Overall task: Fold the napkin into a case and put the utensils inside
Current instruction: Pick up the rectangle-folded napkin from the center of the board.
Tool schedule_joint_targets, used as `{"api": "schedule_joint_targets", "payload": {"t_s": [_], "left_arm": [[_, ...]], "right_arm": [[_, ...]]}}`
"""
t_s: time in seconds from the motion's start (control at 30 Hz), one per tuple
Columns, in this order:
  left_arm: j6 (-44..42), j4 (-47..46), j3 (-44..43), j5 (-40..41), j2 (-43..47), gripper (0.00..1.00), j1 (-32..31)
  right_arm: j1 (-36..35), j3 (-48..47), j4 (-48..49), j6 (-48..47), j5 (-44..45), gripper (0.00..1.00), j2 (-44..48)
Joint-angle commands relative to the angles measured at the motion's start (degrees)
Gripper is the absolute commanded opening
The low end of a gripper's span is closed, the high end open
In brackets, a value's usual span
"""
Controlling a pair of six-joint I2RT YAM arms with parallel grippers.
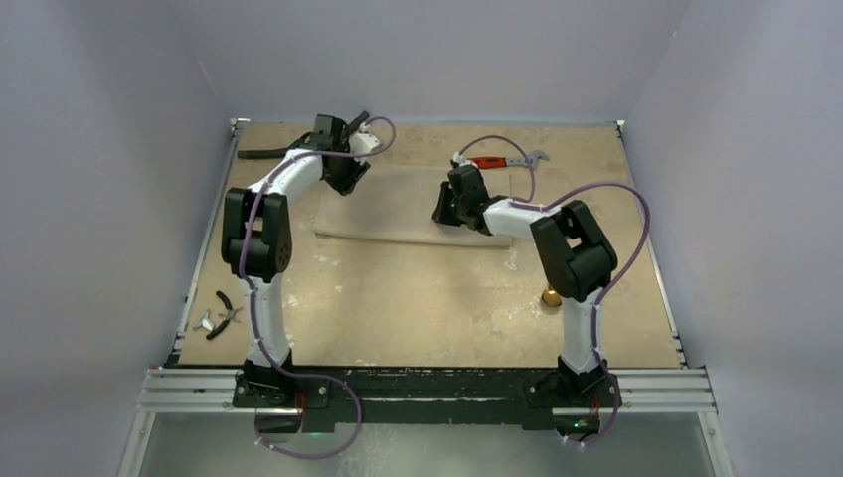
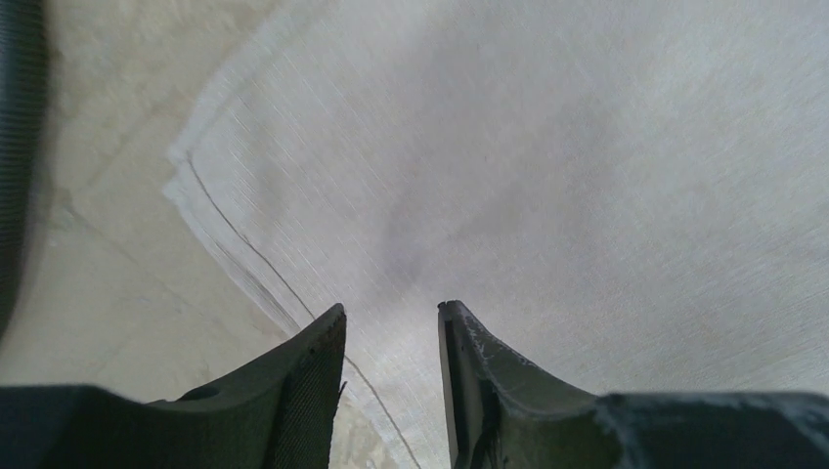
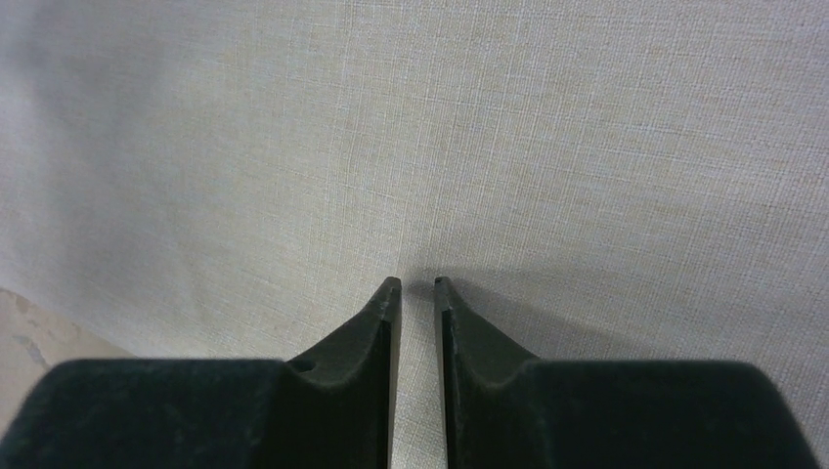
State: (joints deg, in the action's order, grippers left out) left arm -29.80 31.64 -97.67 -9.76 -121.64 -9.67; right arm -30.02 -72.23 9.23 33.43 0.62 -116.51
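Observation:
The beige napkin [image 1: 398, 204] lies flat as a wide rectangle at the back middle of the table. My left gripper [image 1: 346, 182] hovers at its far left corner. In the left wrist view the left gripper [image 2: 391, 308] stands open and empty, with the napkin [image 2: 547, 147] and its hemmed edge running under the gap. My right gripper [image 1: 447, 211] is low over the cloth's right part. In the right wrist view the right gripper [image 3: 417, 281] has its jaws a narrow slit apart with only the napkin [image 3: 489, 127] weave behind. Of the utensils, only a small gold piece [image 1: 550, 296] shows beside the right arm.
A red-handled wrench [image 1: 502, 159] lies just behind the napkin's right end. A curved black hose [image 1: 260, 153] rests at the back left by the table rim. Black pliers [image 1: 225, 313] lie near the front left edge.

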Motion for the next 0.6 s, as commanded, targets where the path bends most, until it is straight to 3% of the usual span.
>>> {"api": "schedule_joint_targets", "payload": {"t_s": [0.0,0.2,0.27,0.43,0.57], "left_arm": [[-1.19,1.18,4.05,5.67,0.50,0.36,0.27],[-2.43,-1.23,13.80,6.79,6.82,0.33,1.05],[-2.49,-2.12,16.72,6.56,8.38,0.33,1.08],[-1.53,-2.98,19.60,5.57,11.14,0.35,1.08],[-0.70,-2.85,19.34,5.16,12.47,0.36,1.04]], "right_arm": [[0.14,-0.48,-4.36,-0.71,1.32,0.25,3.95],[4.17,2.93,-7.43,0.55,1.40,0.57,10.49],[6.01,6.14,-8.44,1.79,1.33,0.63,13.24],[8.69,15.77,-10.41,4.97,2.08,0.59,22.97],[11.03,21.11,-6.46,6.00,-3.92,0.36,26.70]]}}
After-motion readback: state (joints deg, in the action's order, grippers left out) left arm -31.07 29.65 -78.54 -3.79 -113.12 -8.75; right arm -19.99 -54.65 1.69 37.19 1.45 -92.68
